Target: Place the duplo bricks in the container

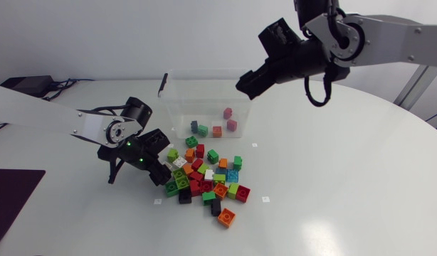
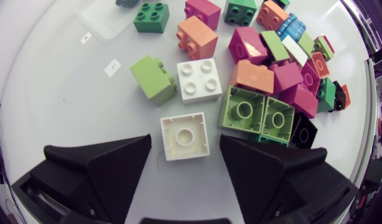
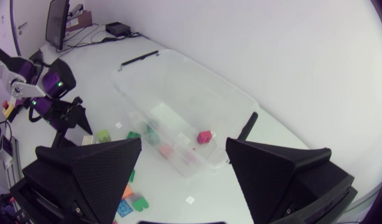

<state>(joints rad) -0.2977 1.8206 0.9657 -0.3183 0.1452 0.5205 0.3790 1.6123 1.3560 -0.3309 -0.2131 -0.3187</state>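
Note:
A clear plastic container (image 1: 177, 92) stands at the back middle of the table with a few pink, orange and green bricks inside. High in front of its right end my right gripper (image 1: 250, 81) hangs open and empty; in the right wrist view (image 3: 185, 149) a pink brick (image 3: 204, 137) shows beyond it, inside the container (image 3: 178, 62). In front of the container lies a pile of duplo bricks (image 1: 208, 181). My left gripper (image 1: 159, 171) is low at the pile's left edge. It is open (image 2: 186, 146) around an upturned white brick (image 2: 185, 135), with a gap on each side.
Small white square markers (image 1: 266, 198) lie around the pile. A dark mat (image 1: 12, 195) covers the front left corner of the table. An orange brick (image 1: 226, 217) and a black one (image 1: 216, 207) lie loose at the pile's front.

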